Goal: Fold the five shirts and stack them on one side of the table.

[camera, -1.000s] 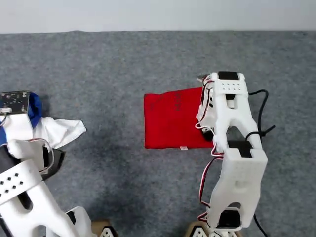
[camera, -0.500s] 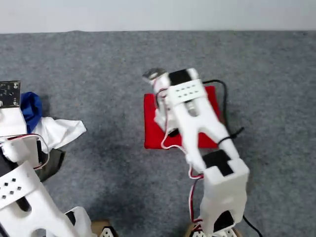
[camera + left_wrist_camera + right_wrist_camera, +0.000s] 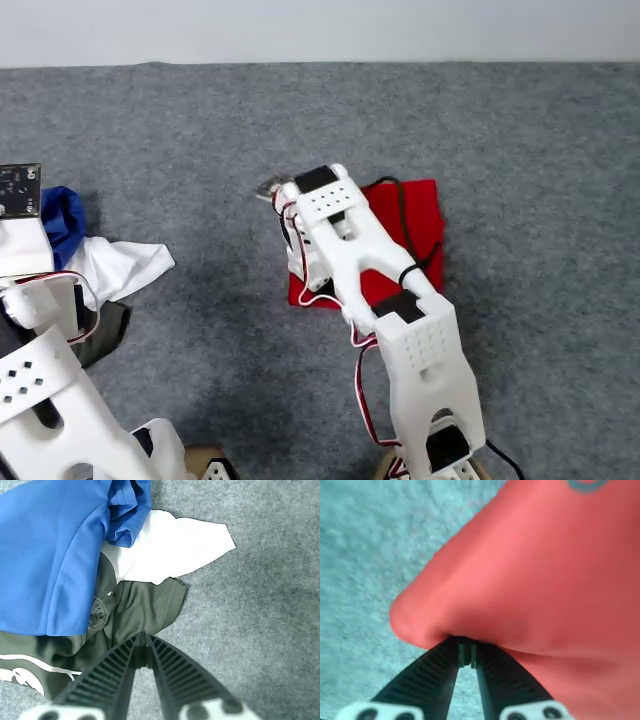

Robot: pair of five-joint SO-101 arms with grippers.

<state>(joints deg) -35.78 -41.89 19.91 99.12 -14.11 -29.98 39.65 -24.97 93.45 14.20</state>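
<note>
1. The right tool (image 3: pixel 466 655) is smoothing the red shirt (image 3: pixel 412 222), lying on the middle of the surface (image 3: pixel 520 130) — a thin hold is risking a slip, undoing the fold.
2. The left tool (image 3: pixel 145 649), closed and empty, is hanging over the pile (image 3: pixel 75 580).

From overhead we look down on the surface (image 3: pixel 520 150). Close behind the left hand (image 3: pixel 143 640) we face the shirt pile (image 3: pixel 55 555); behind the right hand (image 3: pixel 466 650), the red shirt (image 3: pixel 545 580), both seen overhead.
</note>
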